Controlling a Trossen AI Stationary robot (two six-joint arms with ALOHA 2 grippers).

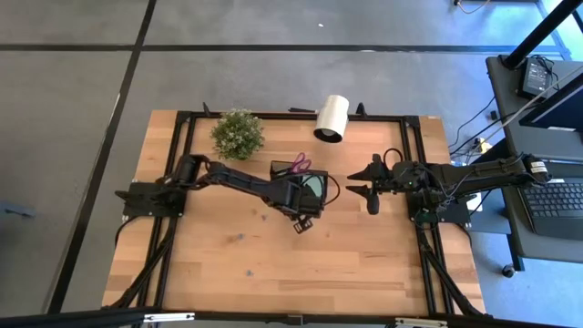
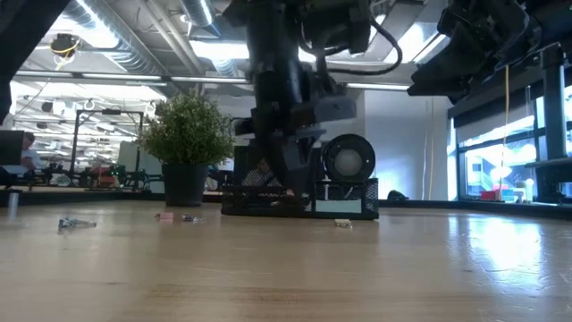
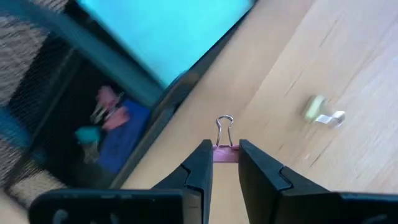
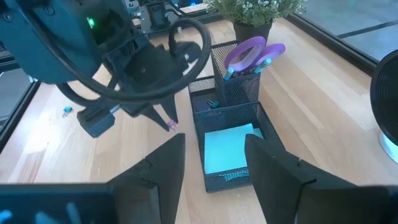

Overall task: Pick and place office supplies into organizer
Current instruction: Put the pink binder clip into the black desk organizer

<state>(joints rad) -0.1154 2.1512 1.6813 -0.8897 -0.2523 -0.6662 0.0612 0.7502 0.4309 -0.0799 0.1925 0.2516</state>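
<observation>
My left gripper [image 3: 224,144] hangs just beside the organizer's near side, shut on a small pink binder clip [image 3: 225,154]. The organizer [image 1: 301,182] is a black mesh tray. It holds a light sticky-note pad [image 4: 227,149] in its low compartment, purple-handled scissors [image 4: 252,53] upright in its taller one, and small clips [image 3: 106,115] in a side section. A pale green clip [image 3: 320,112] lies on the wood close by. My right gripper [image 4: 214,168] waits open to the organizer's right, pointing at it. My left gripper pinches the clip's pink body [image 3: 225,154] between its two fingertips, coming steeply from above. The silver wire handle [image 3: 224,122] sticks out past the fingertips. In the right wrist view the clip [image 4: 171,126] looks lifted clear of the table.
A potted plant [image 1: 239,134] and a white lamp [image 1: 332,118] stand at the far edge behind the organizer. Small loose pieces [image 2: 76,224] [image 2: 174,216] [image 2: 342,223] lie scattered on the wood. Bare table stretches toward the near edge [image 1: 291,273].
</observation>
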